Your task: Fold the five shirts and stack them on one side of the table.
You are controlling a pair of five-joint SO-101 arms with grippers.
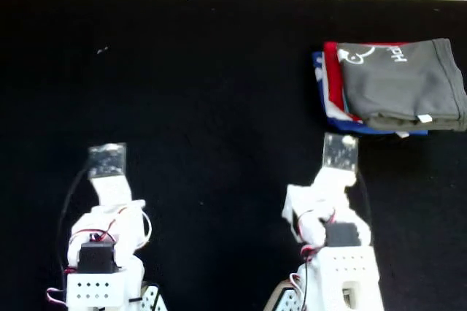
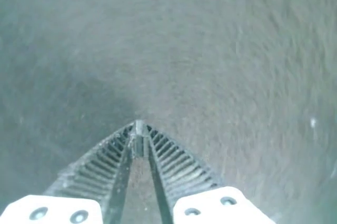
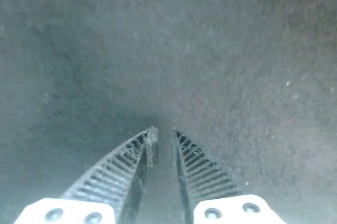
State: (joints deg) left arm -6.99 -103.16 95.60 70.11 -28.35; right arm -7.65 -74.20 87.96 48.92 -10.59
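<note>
On black table (image 1: pixel 219 92), folded shirt stack (image 1: pixel 398 85)

The shirts lie folded in one stack (image 1: pixel 394 88) at about 2 o'clock on the counter (image 1: pixel 219 106), close to its right edge. On top is a grey shirt (image 1: pixel 405 81), folded into a rough rectangle, with white print along its 12 o'clock edge and a small white tag (image 1: pixel 425 117) at its 6 o'clock edge. A red shirt (image 1: pixel 333 70) peeks out beneath it on the 9 o'clock side. Blue and white cloth (image 1: pixel 321 77) shows under that. The exact number of layers cannot be told.
</note>
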